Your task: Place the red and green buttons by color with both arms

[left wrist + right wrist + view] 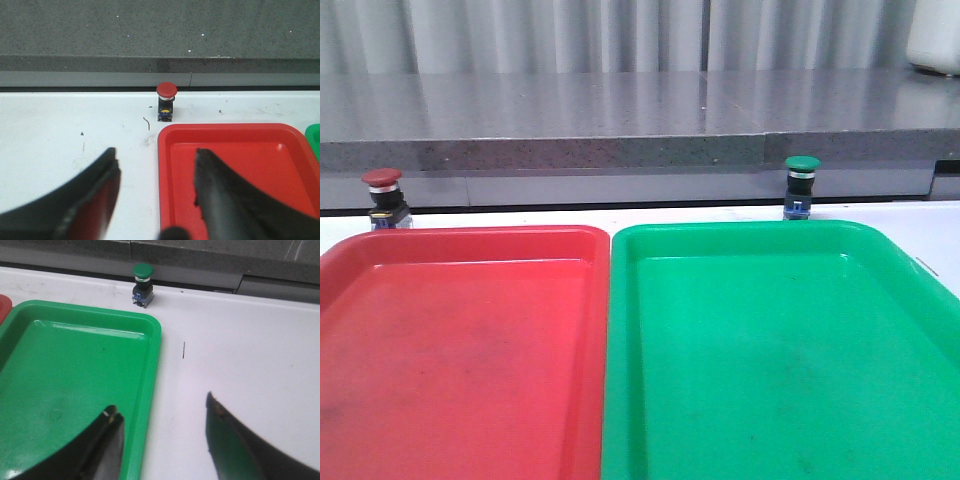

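Trays lie side by side on the white tabletop (940,225), the red tray (460,340) touching the green tray (780,350) along their inner rims, which gives each colour one clear landing place. Neither holds anything yet, so the sorting has not begun.

The red button (383,200) stands upright just beyond the red tray's far left corner, and the green button (801,187) stands upright just beyond the green tray's far rim, towards its right. Each button already sits behind its matching tray, so each arm should only need a short carry back over the rim.

In the left wrist view the left claw (155,190) is spread apart and empty, straddling the red tray's near-left rim with the red button (166,101) ahead. The right claw (162,435) is likewise apart and empty, straddling the green tray's right rim, with the green button (142,285) ahead beyond the far rim. Both seem poised for a straight reach.
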{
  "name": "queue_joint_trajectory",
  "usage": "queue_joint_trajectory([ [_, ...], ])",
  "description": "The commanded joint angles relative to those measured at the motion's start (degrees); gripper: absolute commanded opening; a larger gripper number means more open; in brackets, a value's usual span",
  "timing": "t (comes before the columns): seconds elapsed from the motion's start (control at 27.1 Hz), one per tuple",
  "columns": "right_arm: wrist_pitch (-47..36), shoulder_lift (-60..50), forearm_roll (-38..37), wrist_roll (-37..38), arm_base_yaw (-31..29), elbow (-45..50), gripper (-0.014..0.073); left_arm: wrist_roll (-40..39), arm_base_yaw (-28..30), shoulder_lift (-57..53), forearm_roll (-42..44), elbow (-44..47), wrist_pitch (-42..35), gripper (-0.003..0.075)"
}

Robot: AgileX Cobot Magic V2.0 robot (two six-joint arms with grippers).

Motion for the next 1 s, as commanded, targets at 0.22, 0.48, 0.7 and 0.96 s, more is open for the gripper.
queue_joint_trajectory([
  [0.22,-3.82,0.59,-0.27,-0.61,-0.19,-1.9,0.051,0.2,-0.74,15.85,-2.72,-7.65,-9.09,0.0545],
  [0.48,-3.82,0.59,-0.27,-0.61,-0.19,-1.9,0.051,0.18,-1.68,34.85,-2.72,-18.16,-8.95,0.0545],
  [0.7,-3.8,0.59,-0.27,-0.61,-0.19,-1.9,0.051,0.18,-1.68,49.77,-2.72,-27.17,-9.5,0.0545],
  [0.96,-3.8,0.59,-0.27,-0.61,-0.19,-1.9,0.051,0.18,-1.68,61.82,-2.72,-35.58,-11.94,0.0545],
])
